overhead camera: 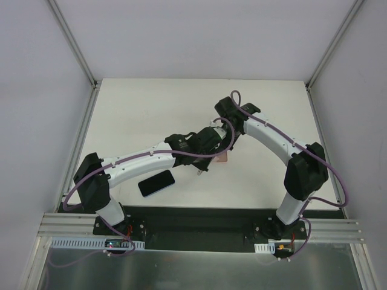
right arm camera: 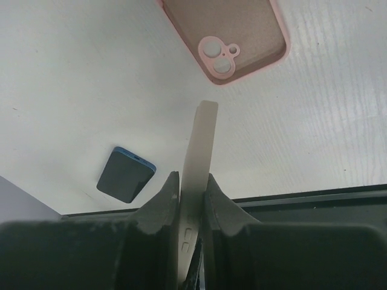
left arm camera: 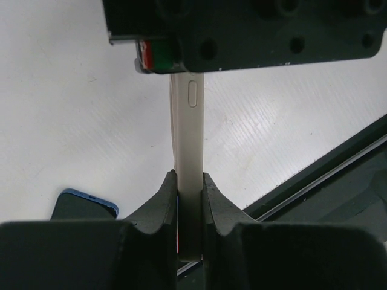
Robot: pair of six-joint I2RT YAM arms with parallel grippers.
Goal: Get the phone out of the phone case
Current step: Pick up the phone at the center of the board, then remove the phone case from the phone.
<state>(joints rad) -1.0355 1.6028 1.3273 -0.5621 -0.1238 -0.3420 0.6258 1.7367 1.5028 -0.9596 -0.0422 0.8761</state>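
Both grippers are shut on one cream phone case, held edge-on above the table. In the left wrist view my left gripper (left arm camera: 190,175) pinches its near end (left arm camera: 188,139). A thin red sliver shows between the case and one finger. In the right wrist view my right gripper (right arm camera: 190,175) pinches the same case (right arm camera: 202,139). A dark edge shows beside the case low between the jaws. I cannot tell whether either is the phone. From above, the left gripper (overhead camera: 205,143) and right gripper (overhead camera: 221,136) meet at mid-table and hide the case.
A blue-edged phone (overhead camera: 156,182) lies screen-up on the table near the left arm. It also shows in both wrist views (left arm camera: 84,205) (right arm camera: 126,175). An empty pink case (right arm camera: 242,30) (overhead camera: 225,158) lies open side up under the grippers. The black base rail (right arm camera: 302,199) runs along the near edge.
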